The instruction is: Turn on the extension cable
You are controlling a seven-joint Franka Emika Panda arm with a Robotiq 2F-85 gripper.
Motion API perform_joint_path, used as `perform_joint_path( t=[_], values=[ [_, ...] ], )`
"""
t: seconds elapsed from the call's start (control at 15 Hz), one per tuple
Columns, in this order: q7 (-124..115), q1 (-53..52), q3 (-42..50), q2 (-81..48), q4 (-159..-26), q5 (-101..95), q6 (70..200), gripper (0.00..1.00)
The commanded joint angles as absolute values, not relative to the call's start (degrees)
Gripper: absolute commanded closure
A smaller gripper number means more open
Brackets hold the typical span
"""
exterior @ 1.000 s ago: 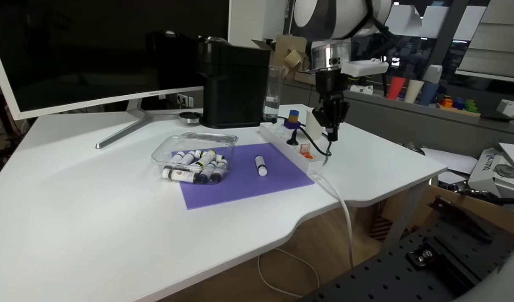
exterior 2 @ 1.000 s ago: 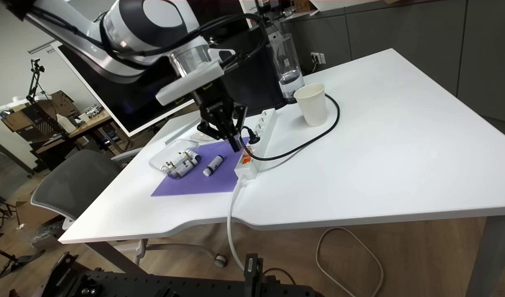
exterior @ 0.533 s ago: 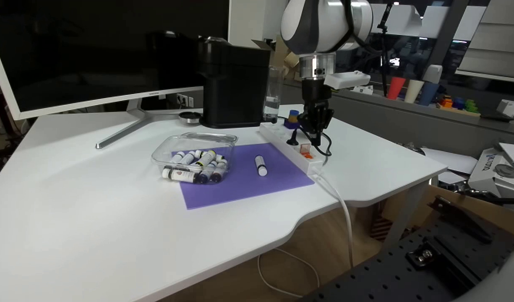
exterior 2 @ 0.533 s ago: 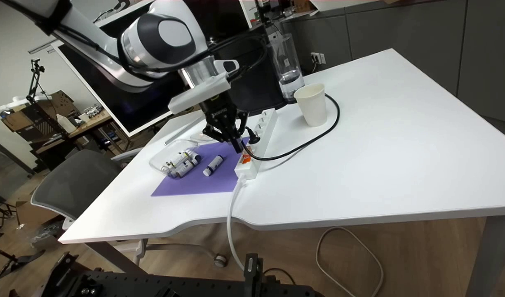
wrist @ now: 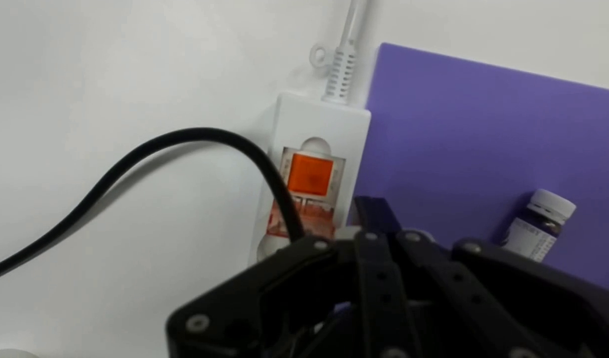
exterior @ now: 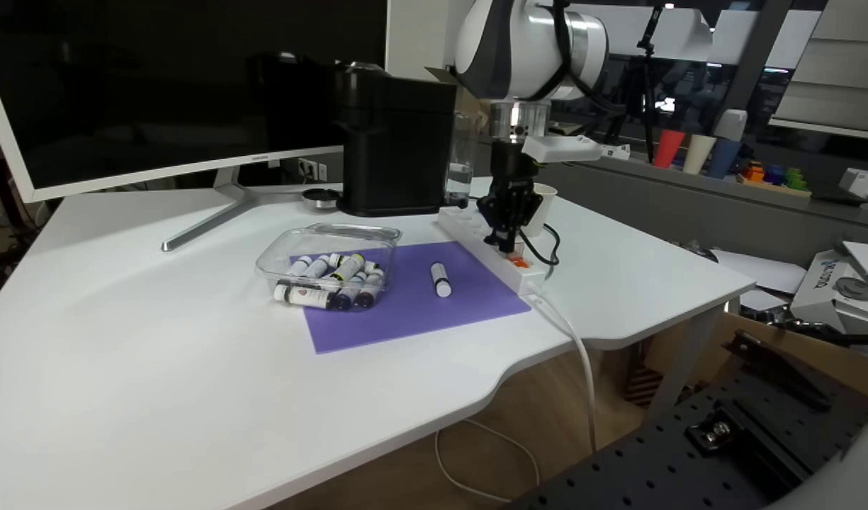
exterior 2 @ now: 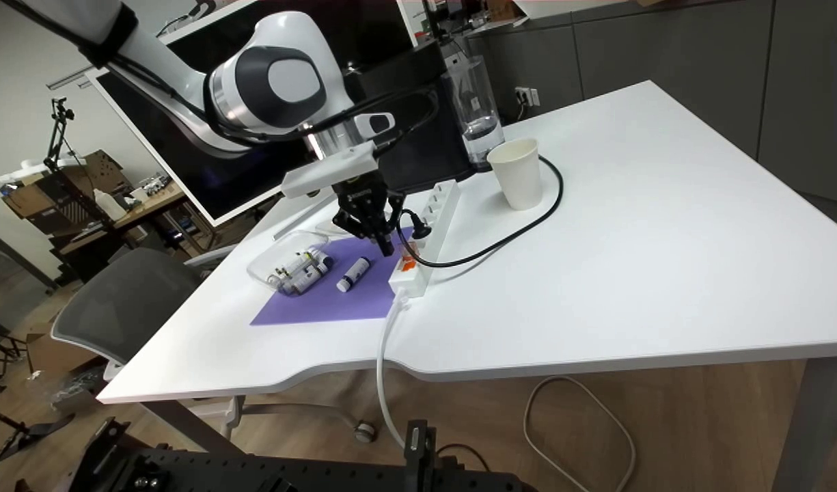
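Observation:
The extension cable is a white power strip, seen in both exterior views (exterior: 526,281) (exterior 2: 409,283) and in the wrist view (wrist: 324,122). Its orange-red switch (wrist: 310,174) lies near the cord end, with a clear reddish flap raised beside it. A white cord (exterior 2: 384,362) runs from that end over the table edge. My gripper (wrist: 376,214) is shut and empty, pointing down. It also shows in both exterior views (exterior: 504,244) (exterior 2: 385,247). Its tips are beside the strip's purple-mat side in the wrist view, behind the switch. Whether they touch the strip cannot be told.
A black cord (wrist: 200,134) arches over the strip from a black plug (exterior 2: 420,227). A paper cup (exterior 2: 517,174) stands nearby. A purple mat (exterior: 405,319) carries a loose vial (exterior: 440,279) and part of a clear tub (exterior: 327,262) of vials. A tall black machine (exterior: 398,142) stands behind.
My gripper has come down and moved left in an exterior view, from beyond the strip to right over it. It stays shut. The strip, vials and cup have not moved.

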State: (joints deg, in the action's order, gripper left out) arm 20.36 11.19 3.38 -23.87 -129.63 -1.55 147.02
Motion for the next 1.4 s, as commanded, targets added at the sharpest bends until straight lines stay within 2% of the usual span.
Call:
perform_joint_path(
  t=[0.0,1.33],
  values=[
    [20.3,12.3,3.2,-24.0,-128.7,-0.8,146.6,1.0],
    [13.3,11.5,8.3,-25.1,-128.3,-4.1,144.9,1.0]
  ],
)
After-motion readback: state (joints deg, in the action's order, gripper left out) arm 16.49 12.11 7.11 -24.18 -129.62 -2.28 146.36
